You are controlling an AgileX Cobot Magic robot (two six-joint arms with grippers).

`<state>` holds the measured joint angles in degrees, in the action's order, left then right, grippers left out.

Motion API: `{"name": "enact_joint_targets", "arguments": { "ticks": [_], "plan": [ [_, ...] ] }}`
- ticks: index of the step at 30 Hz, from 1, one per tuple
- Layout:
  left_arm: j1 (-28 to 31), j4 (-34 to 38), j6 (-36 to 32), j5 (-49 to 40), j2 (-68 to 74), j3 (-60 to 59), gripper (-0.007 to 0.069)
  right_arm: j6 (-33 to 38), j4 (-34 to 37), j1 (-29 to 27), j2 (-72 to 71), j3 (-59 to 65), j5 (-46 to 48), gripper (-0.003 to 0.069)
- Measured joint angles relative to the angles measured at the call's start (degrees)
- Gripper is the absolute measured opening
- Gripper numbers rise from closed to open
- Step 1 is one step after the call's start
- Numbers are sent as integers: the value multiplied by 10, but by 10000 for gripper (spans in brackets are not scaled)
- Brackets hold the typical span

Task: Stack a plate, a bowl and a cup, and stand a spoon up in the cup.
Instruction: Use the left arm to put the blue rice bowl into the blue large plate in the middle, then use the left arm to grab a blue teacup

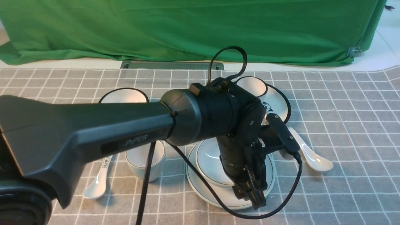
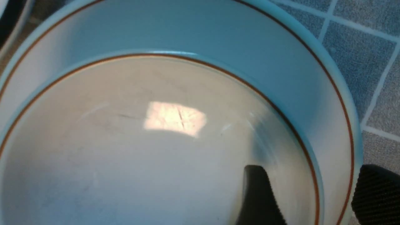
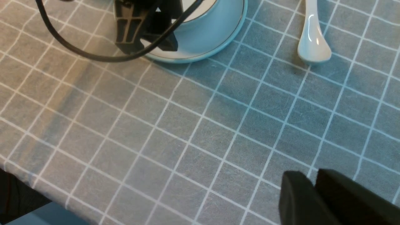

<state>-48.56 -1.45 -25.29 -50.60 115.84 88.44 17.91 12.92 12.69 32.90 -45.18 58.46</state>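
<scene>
The pale bowl (image 1: 208,160) sits inside the pale plate (image 1: 200,185) at the front centre of the table. My left gripper (image 1: 254,197) points down at their near right edge, open. In the left wrist view one finger (image 2: 259,193) is inside the bowl (image 2: 125,156) and the other is outside the plate (image 2: 331,103), holding neither. The pale cup (image 1: 145,162) stands left of the plate. The plain white spoon (image 1: 312,156) lies to its right. My right gripper (image 3: 314,182) hovers part open and empty over bare cloth, with the spoon (image 3: 312,43) and plate (image 3: 203,53) beyond it.
A black-rimmed bowl (image 1: 123,95) sits at the back left. A black-rimmed cup (image 1: 253,86) stands on a black-rimmed plate (image 1: 281,103) at the back right. A spoon with printed marks (image 1: 97,184) lies left of the cup. The table's near edge (image 3: 18,178) shows in the right wrist view.
</scene>
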Motion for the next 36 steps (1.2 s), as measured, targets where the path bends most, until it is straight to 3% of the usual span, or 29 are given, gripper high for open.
{"name": "enact_joint_targets", "arguments": {
  "ticks": [5,8,11,14,22,27,36],
  "plan": [
    [0,0,8,-51,-54,12,428,0,0,0,0,0,-2,124],
    [26,8,12,-146,-159,7,340,0,0,0,0,0,-8,127],
    [87,20,7,-182,-209,-27,251,0,1,0,0,0,-18,130],
    [139,24,-13,-188,-218,-61,232,0,5,0,0,0,-27,133],
    [218,30,-70,-166,-218,-105,334,0,10,0,0,0,-31,141],
    [220,35,-104,-126,-211,-128,391,0,10,0,0,0,-32,144],
    [220,28,-109,-98,-149,-139,400,0,11,0,0,0,-32,144]
  ]
}}
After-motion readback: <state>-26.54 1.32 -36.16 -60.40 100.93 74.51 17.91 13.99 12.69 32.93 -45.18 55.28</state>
